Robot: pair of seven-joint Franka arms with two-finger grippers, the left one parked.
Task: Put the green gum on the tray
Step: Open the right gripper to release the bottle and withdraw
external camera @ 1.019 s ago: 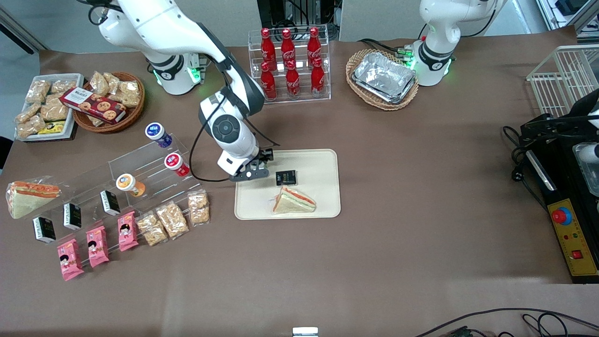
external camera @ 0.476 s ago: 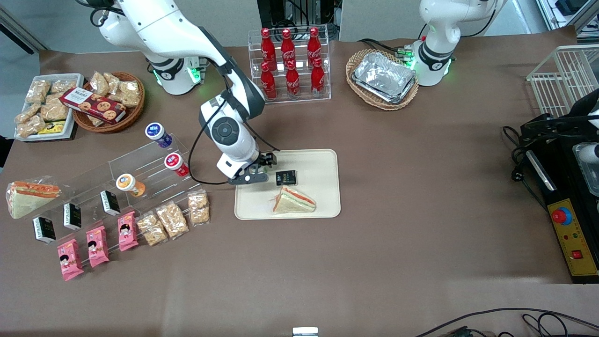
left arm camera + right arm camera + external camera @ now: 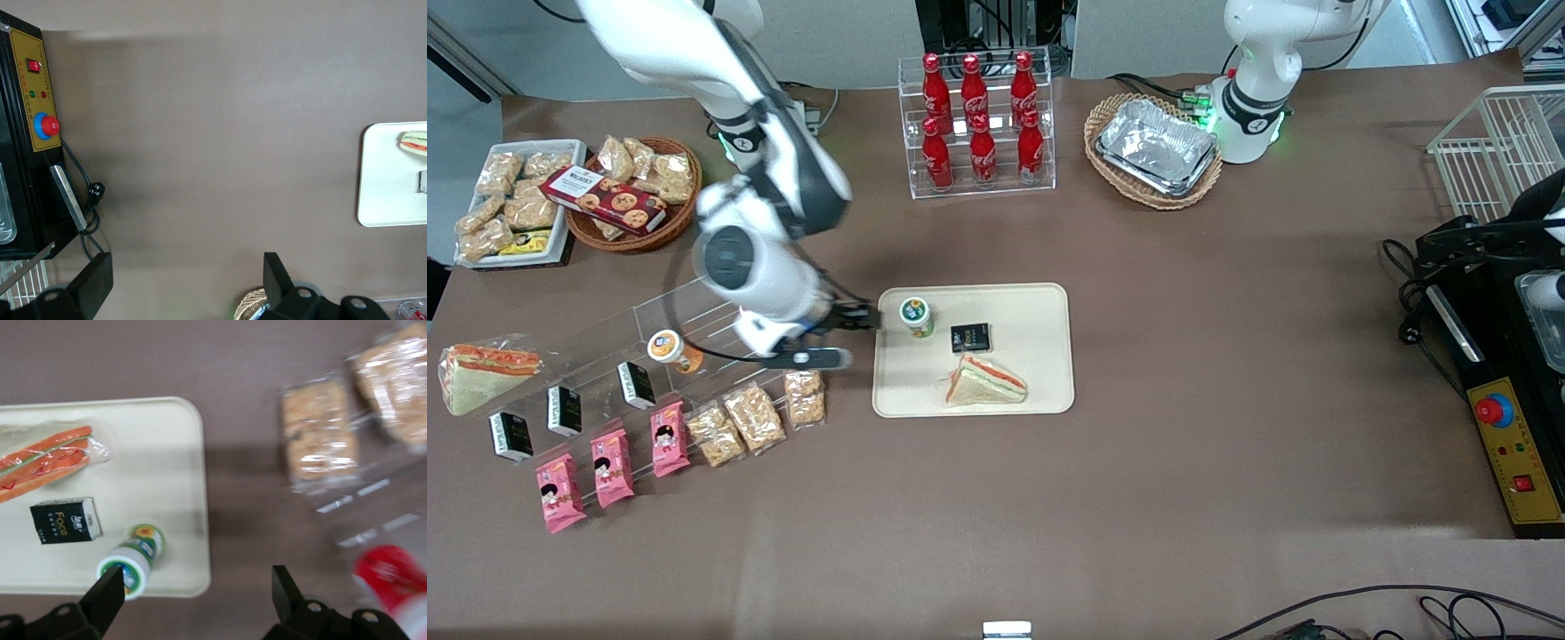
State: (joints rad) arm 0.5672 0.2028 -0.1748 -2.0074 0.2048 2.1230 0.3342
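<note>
Since green gum [image 3: 915, 316] stands upright on tray [image 3: 1040, 302], near corner toward working arm and beside black packet [image 3: 970, 337], placement judged done. Gripper [image 3: 852, 338] positioned off tray over tabletop [image 3: 1138, 498], fingers [image 3: 105, 599] spread, nothing held (gum apart). Retreat to be kept high, clear of acrylic rack [image 3: 694, 307].

Even overhead light, soft shadows across the table.
Motion blur smears the gripper [image 3: 845, 338]; the wrist view is soft throughout.
</note>
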